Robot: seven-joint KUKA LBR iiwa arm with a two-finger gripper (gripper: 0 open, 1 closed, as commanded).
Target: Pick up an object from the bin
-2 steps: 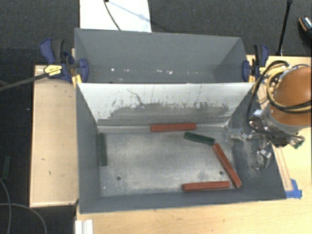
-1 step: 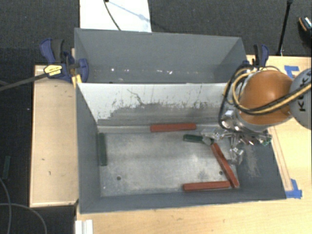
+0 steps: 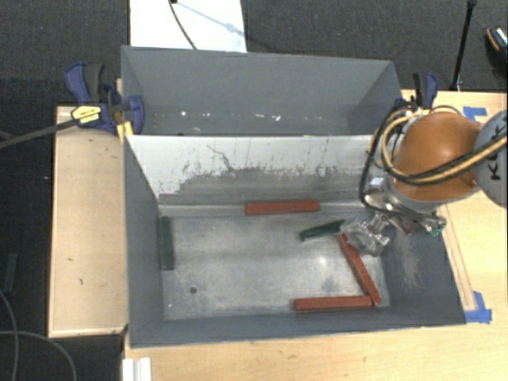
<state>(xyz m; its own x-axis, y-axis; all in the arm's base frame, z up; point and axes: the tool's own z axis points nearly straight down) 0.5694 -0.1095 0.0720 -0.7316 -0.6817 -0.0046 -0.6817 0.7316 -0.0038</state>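
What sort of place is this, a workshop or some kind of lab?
Probably a robotics lab, set up for bin-picking trials. A robot arm's gripper hangs inside a grey metal bin, which holds a few plain pieces: reddish-brown bars and dark green sticks.

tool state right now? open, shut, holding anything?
tool: cannot be told. It sits at the upper end of the slanted red-brown bar on the right of the bin, beside the dark green stick.

Back bar point(image 3: 282, 207), front bar point(image 3: 332, 303), right bar point(image 3: 361, 275) red-brown; left bar point(image 3: 166, 243), middle bar point(image 3: 321, 231) dark green; wrist cover point(image 3: 432, 153) orange.
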